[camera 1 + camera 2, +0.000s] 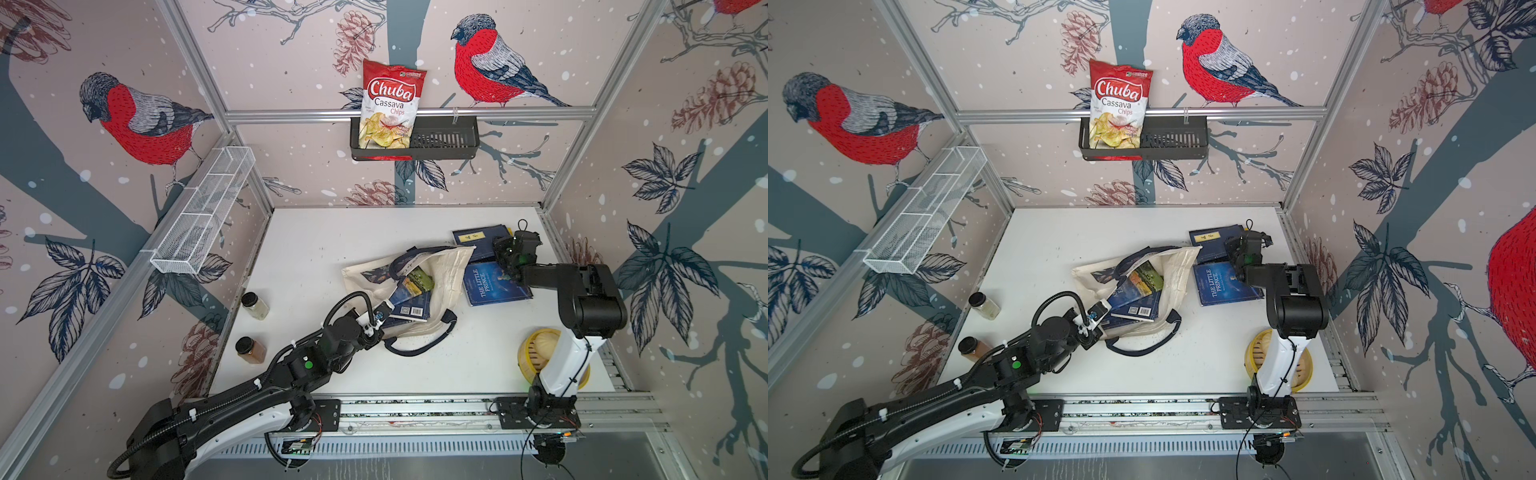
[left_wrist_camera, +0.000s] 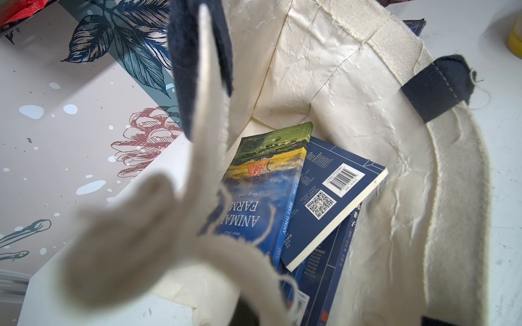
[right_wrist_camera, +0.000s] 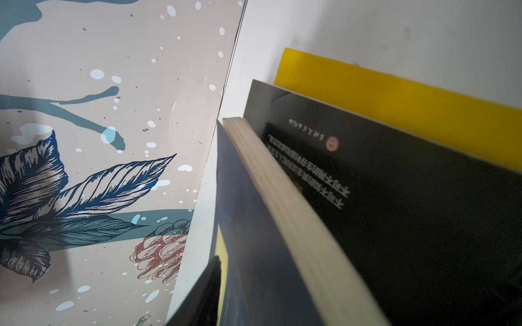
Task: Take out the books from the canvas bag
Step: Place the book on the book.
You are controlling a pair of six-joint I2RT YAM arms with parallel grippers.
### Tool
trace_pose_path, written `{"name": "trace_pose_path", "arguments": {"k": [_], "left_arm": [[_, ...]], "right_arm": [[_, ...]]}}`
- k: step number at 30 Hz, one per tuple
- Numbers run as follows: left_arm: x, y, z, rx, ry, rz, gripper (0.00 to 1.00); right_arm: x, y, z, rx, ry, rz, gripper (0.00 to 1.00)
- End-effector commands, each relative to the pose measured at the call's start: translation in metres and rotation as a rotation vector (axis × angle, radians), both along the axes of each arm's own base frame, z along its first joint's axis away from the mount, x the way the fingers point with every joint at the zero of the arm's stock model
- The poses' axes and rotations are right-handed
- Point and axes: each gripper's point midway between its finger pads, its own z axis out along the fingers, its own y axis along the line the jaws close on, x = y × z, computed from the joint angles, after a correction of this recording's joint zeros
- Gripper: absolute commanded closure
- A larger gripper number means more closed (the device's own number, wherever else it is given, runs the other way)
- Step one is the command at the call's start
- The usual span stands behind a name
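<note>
- In both top views, the cream canvas bag with navy strap handles [image 1: 446, 270] [image 1: 1177, 270] sat on the white surface [image 1: 332, 249], with its mouth open upward. The left jaws sat at that mouth, closed down on the rim cloth.
- Dark navy paperbacks [image 1: 409, 307] lay inside the bag, just beside the left jaws. The blue "The Little Prince" book [image 1: 494, 286] and a navy stack [image 1: 478, 239] lay outside, to the right of the bag, near the right arm [image 1: 590, 299].
- In the left wrist view, the pinched rim held the canvas bag [image 2: 367, 98] open. An "Animal Farm" paperback [image 2: 254, 197] and a navy barcoded paperback [image 2: 333, 203] overlapped inside, above another navy one.
- In the right wrist view, a navy book [image 3: 288, 211] ran close by, edge-on, over a black book [image 3: 395, 211] and a yellow book [image 3: 381, 96]. Whether the right jaws gripped it, I could not tell.
- The left arm was nearer but occupied. By my reckoning, the right jaws could reach down into the bag's open mouth from above.
</note>
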Motion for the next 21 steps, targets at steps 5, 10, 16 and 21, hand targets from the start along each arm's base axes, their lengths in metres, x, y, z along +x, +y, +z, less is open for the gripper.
{"name": "trace_pose_path", "arguments": {"k": [5, 10, 16, 21], "left_arm": [[0.001, -0.006, 0.018, -0.056, -0.04, -0.018, 1.0], [0.001, -0.007, 0.016, -0.052, -0.036, -0.023, 1.0], [0.001, -0.006, 0.017, -0.046, -0.043, -0.022, 1.0], [-0.001, -0.008, 0.019, -0.055, -0.046, -0.036, 1.0]], "right_arm": [[-0.022, -0.013, 0.02, 0.007, -0.005, -0.075, 0.35], [-0.045, -0.022, 0.028, 0.0, 0.048, -0.119, 0.3], [-0.08, -0.015, 0.057, -0.07, 0.028, -0.12, 0.29], [-0.119, 0.019, 0.095, -0.127, -0.077, -0.043, 0.29]]}}
